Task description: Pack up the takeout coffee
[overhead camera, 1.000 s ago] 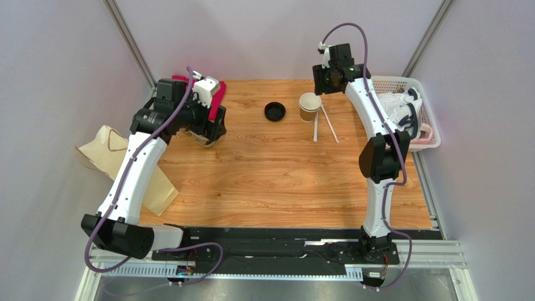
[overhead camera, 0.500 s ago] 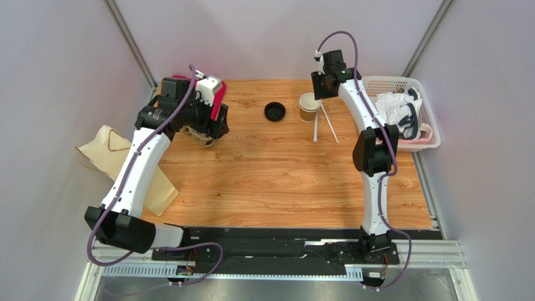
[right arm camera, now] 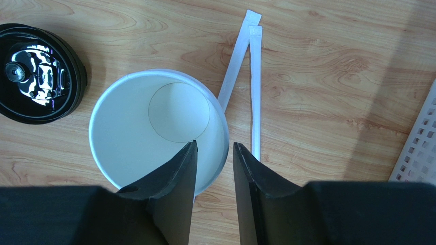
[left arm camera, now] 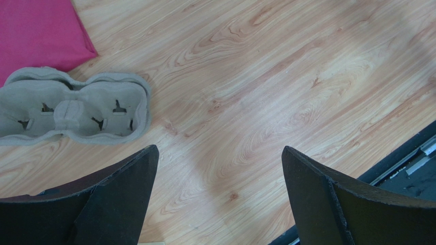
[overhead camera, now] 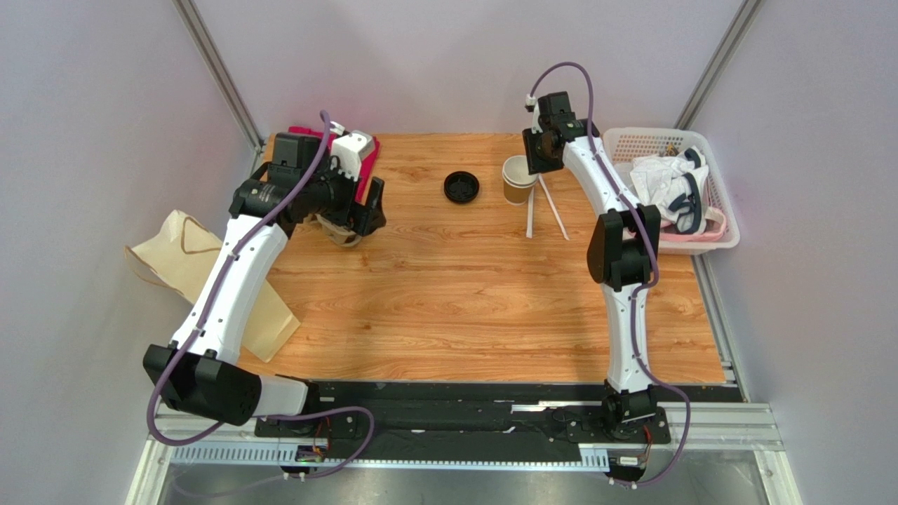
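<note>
**Right arm.** We log it stretched from its base toward the far edge of the table [overhead camera: 453, 305], elbow raised midway, wrist tipped down over the paper cup [right arm camera: 153, 132]. The right gripper [right arm camera: 215, 145] is narrow: one finger sits inside the cup, the other outside, with the wall in the slim gap between them. We cannot tell whether either pad touches it.

**Left arm.** It is bent toward the far-left corner. The left gripper [left arm camera: 219, 153] is spread wide and holds nothing, above bare wood just beside the grey cup carrier [left arm camera: 71, 109].

**Coffee.** The cup stands upright and uncovered at far centre. We find its black lid [right arm camera: 38, 71] flat on the table just to the left.

**Other items.**
- Two wrapped straws [right arm camera: 254, 92], right of the cup.
- Pink cloth [left arm camera: 36, 30], behind the carrier.
- White basket [overhead camera: 654, 133], far right.
- Paper bag [overhead camera: 179, 253], off the left edge.
</note>
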### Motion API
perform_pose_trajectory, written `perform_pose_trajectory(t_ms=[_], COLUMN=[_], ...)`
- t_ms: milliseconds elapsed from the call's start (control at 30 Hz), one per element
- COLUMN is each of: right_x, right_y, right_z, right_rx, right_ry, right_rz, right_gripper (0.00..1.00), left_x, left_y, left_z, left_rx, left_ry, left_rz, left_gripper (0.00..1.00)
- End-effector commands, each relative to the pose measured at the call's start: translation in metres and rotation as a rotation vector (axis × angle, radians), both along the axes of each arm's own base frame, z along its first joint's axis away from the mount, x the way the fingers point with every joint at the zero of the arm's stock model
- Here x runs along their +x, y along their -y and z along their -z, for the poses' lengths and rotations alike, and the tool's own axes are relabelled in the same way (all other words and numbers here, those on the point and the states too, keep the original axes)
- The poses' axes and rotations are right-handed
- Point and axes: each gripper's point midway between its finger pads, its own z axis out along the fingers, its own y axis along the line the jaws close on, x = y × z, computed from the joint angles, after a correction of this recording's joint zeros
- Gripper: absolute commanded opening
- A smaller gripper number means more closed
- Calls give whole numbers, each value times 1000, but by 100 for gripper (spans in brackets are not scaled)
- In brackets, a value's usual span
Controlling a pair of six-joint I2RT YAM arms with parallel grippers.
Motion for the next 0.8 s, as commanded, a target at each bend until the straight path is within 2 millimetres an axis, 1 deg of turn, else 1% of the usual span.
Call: perform_pose_trajectory(t_ms=[0,67,100,133,233,267,333,367,433,533,767], right_x=[15,16,16,17,15,14,12,11,7,2,-4], right_y=[2,1,1,1,0,0,0,-5,-6,-8,-12], right_z=[-23,-24,-26,-27,-33,-35,-47,-50,-61,-72,-90], right_rx=[32,35,35,36,55,55,64,91,106,131,163], right_ry=[74,78,81,85,88,90,108,107,119,127,144], right_rz=[18,17,18,15,36,37,40,21,25,26,12], right_gripper=[34,27,25,14,0,0,0,0,0,0,0], left_x=[3,4,4,3,3,3,3,3,3,2,2], left_y=[7,6,6,6,6,6,6,6,6,7,9], left_z=[-6,-5,-5,-5,-5,-6,-6,-5,-4,-4,-4], left_rx=[-23,-21,-20,-22,-21,-24,-23,-22,-23,-28,-36], left_ry=[37,37,39,38,40,40,42,38,36,32,28], left_rz=[24,19,18,18,17,18,18,18,17,20,29], left_gripper=[99,99,99,99,99,99,99,99,99,99,99])
